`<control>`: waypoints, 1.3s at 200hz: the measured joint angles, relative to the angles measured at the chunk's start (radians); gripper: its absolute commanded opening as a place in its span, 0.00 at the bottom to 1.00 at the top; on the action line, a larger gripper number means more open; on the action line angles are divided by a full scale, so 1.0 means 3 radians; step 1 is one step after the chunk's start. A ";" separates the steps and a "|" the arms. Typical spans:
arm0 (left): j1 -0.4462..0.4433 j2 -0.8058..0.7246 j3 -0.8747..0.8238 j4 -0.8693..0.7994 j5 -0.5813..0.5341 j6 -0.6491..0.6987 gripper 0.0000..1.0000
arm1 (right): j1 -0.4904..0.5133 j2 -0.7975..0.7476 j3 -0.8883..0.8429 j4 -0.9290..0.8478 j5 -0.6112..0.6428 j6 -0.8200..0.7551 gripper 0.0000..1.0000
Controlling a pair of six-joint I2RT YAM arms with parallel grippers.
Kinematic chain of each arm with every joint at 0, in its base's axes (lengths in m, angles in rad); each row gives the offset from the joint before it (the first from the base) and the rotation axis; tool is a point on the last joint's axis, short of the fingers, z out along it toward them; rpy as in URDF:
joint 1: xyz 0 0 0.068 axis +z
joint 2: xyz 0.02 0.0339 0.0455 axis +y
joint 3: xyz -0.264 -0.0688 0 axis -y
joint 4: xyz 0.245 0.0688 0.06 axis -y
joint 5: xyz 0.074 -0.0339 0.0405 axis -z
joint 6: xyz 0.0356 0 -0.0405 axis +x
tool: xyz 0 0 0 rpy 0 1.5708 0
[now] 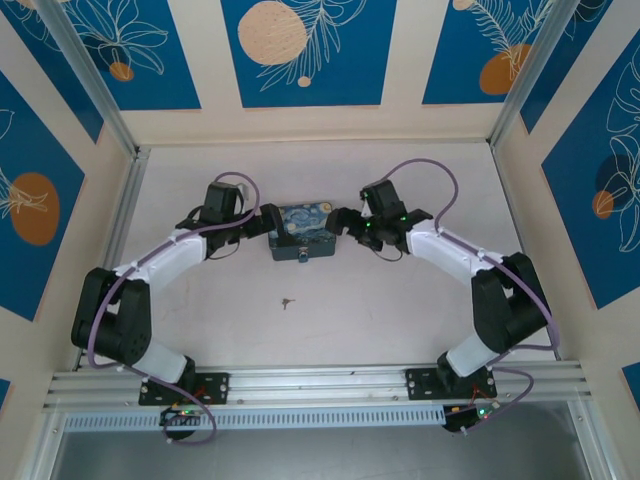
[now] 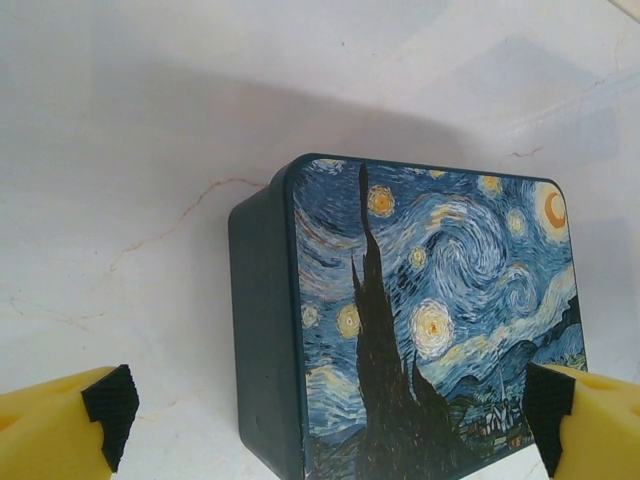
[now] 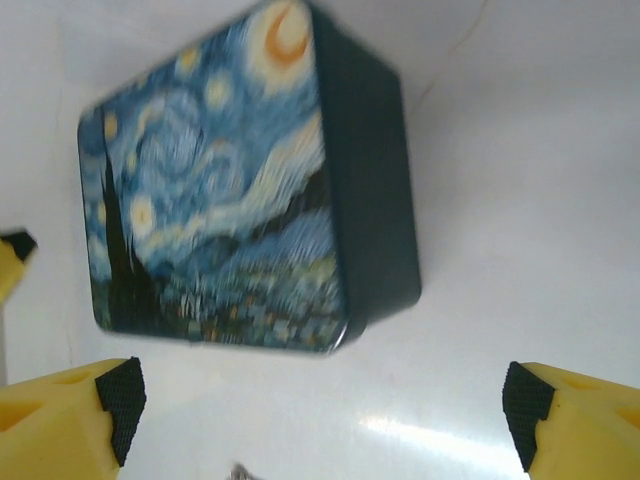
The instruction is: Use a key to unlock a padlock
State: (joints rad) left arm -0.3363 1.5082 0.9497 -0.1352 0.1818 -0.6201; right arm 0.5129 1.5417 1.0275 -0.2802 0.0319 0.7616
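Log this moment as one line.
left gripper: open, at box | right gripper: open, at box | key: loose on table, unheld

Both flanks of the dark-blue rectangular box with the swirly starry print [image 1: 303, 232] are shut to me: my left tool [image 1: 268, 222] sits just beside one end, my right tool [image 1: 337, 220] beside the other, each spread wide. Nearer the bases I have open pale marbled tabletop [image 1: 380, 320], bar the tiny grey metal key [image 1: 288, 301]. Behind the box, tabletop runs free to the back wall [image 1: 300, 125].
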 measured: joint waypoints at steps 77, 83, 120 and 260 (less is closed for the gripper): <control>-0.0042 0.0538 0.0123 0.0154 0.0031 0.0003 1.00 | 0.0348 -0.0689 -0.0819 -0.0050 0.0498 0.0181 0.99; -0.0064 0.0590 0.0164 0.0154 0.0032 0.0003 1.00 | 0.0364 -0.0731 -0.0844 -0.0055 0.0532 0.0191 0.99; -0.0310 0.0788 0.0463 0.0148 0.0010 0.0003 1.00 | 0.0388 -0.0899 -0.0882 -0.0104 0.0679 0.0233 0.99; -0.0689 0.0767 0.0287 0.0296 -0.0120 -0.0181 1.00 | 0.0491 -0.0765 -0.0916 -0.0079 0.0464 -0.0015 1.00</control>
State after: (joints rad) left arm -0.5430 1.7382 1.0359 -0.0463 0.1459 -0.6743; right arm 0.6601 1.3121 0.7528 -0.3038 0.1711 0.7570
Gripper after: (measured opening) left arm 0.999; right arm 0.999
